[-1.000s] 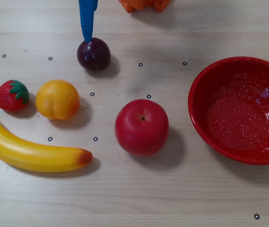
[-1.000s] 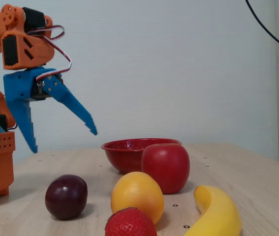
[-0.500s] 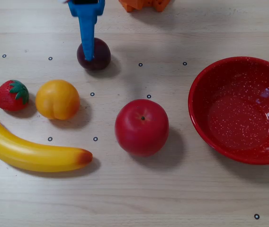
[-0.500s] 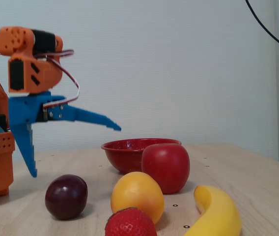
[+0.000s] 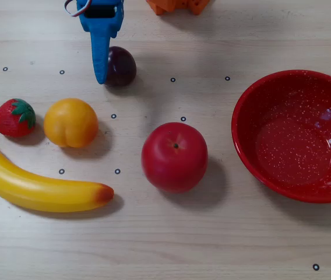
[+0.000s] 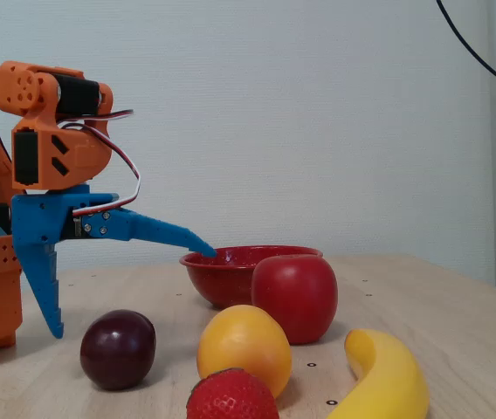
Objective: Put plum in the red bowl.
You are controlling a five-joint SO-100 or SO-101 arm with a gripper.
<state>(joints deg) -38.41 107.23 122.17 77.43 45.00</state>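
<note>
The end effector (image 6: pixel 126 292) hangs spread wide over the plum (image 6: pixel 118 348) near the counter's (image 5: pixel 165 245) far edge.

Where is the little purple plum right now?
In the overhead view the plum sits on the table near the top, just right of the blue fingers, above the orange fruit and the apple.

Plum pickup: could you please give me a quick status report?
Gripper open wide, empty, above the table. Plum on the table beside one blue finger, not gripped. Red bowl empty. Apple sits between plum and bowl.
</note>
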